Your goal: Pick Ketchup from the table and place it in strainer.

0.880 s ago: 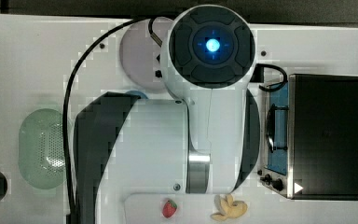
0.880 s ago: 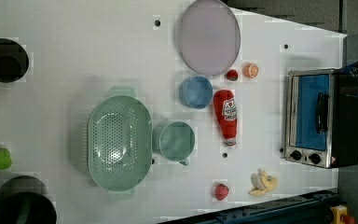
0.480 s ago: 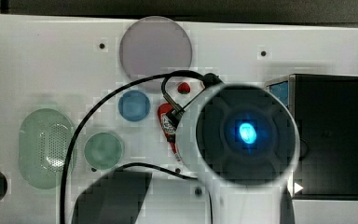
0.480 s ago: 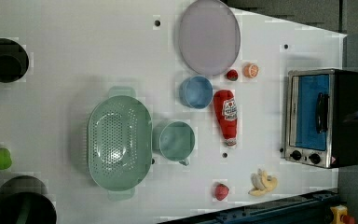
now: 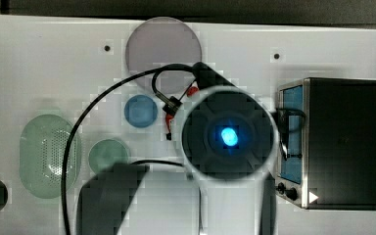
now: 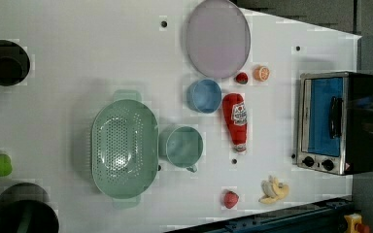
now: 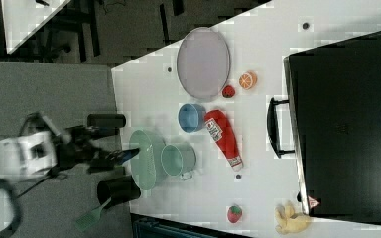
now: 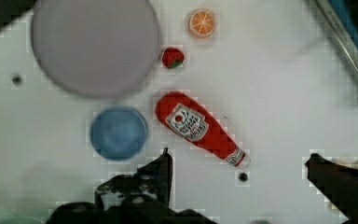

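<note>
On white bench (image 6: 77, 58): long red Ketchup squeeze bottle (image 6: 236, 121) lies flat, just beside blue round bowl (image 6: 204, 95), bare surface on its other side | pale mint-green oval strainer (image 6: 124, 149) well apart, near green cup (image 6: 182, 145) | fingers (image 8: 165, 168) spread wide above bench, empty

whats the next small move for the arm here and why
Probably a descent onto the ketchup bottle, centring it between the fingers. In the wrist view the gripper is open above the table, the bottle lies flat and untouched beside the blue cup, and the strainer is empty.
</note>
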Action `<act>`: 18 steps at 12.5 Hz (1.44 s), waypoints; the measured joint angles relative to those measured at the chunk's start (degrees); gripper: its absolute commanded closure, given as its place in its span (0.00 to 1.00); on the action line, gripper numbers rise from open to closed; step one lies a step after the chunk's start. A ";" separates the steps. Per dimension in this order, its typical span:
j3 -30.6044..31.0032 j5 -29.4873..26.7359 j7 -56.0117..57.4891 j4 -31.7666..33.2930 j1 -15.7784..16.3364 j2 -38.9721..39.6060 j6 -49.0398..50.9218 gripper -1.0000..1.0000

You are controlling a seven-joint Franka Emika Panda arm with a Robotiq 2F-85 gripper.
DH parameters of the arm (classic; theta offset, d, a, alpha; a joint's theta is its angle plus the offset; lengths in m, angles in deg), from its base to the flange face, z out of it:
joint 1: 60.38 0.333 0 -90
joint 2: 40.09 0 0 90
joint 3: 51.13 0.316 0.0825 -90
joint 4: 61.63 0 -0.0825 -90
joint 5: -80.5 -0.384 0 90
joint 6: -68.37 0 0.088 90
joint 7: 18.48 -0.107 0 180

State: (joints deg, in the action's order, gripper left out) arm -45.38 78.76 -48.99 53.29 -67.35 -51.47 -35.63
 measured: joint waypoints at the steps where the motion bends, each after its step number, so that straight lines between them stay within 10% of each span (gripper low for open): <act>1: 0.47 0.00 4.07 2.13 0.03 2.08 -1.63 0.00; 9: 3.09 -0.12 34.58 17.79 -0.24 13.29 -23.30 0.00; 18: 3.30 2.18 40.51 22.49 -0.03 25.03 -44.14 0.00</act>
State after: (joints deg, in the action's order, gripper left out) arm -42.08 80.94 -8.48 75.79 -67.38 -26.44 -79.77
